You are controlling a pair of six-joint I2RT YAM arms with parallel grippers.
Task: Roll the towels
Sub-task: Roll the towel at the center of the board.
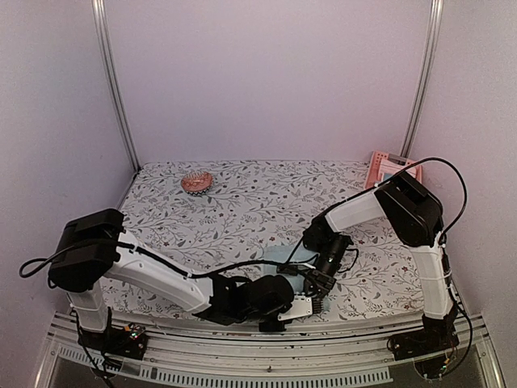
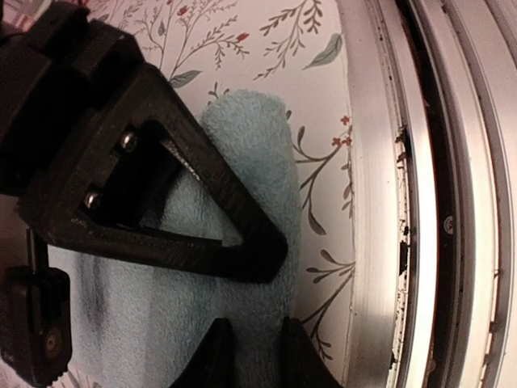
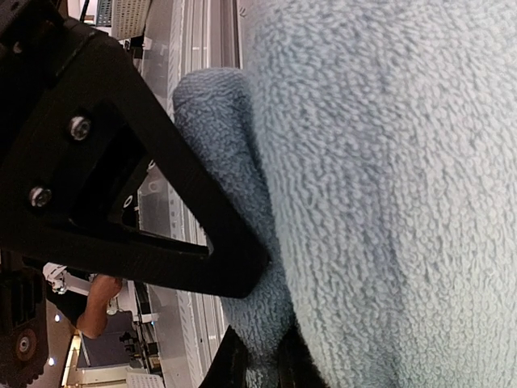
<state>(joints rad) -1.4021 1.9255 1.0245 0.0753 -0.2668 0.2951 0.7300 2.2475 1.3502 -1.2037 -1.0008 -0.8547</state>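
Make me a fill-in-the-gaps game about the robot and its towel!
The towel near the table's front edge is light ____. The right gripper pinches the ____. The round pinkish thing sits far back on the ____ side. Missing words: blue; towel; left.

light blue towel (image 2: 250,137), partly rolled, at table's (image 1: 242,194) near edge
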